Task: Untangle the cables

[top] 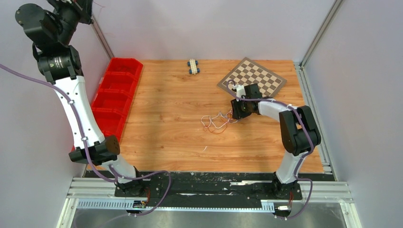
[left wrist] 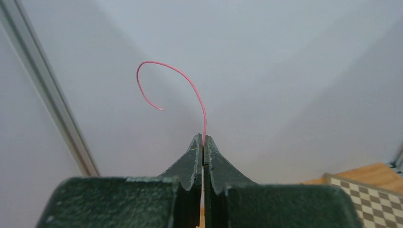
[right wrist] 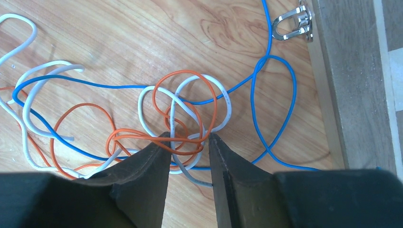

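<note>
Dark fingers [right wrist: 142, 180] of the right gripper [right wrist: 189, 138] fill the bottom of the right wrist view. They are spread apart and grasp nothing, with their tips set down on either side of the knot [right wrist: 183, 118]. A white loop, an orange loop and a grey strand cross between them. Just beyond, a blue wire threads through the same crossing and swings out in a wide loop toward a metal ring [right wrist: 292, 23] and the edge of the chessboard [top: 252, 78].

From above, the cables [top: 216, 121] lie near the middle of the table [top: 166, 137], right at the right gripper's tips. Their long axis runs across the table from that gripper toward the robot's left, and loose white and orange ends trail out on that side.

The left gripper [left wrist: 203, 142] is clenched on a single pink strand [left wrist: 190, 83] and raised high beside the wall, well apart from the table. The strand rises straight from the closed tips, then curls over in a hook with its free end pointing back down.

By the look of it, one wire is out and the rest remains to be done. White, orange, blue and grey are still wound together at one tight crossing, so the task seems hardly past its start. A red bin [top: 116, 95] stands at the table's left edge.
</note>
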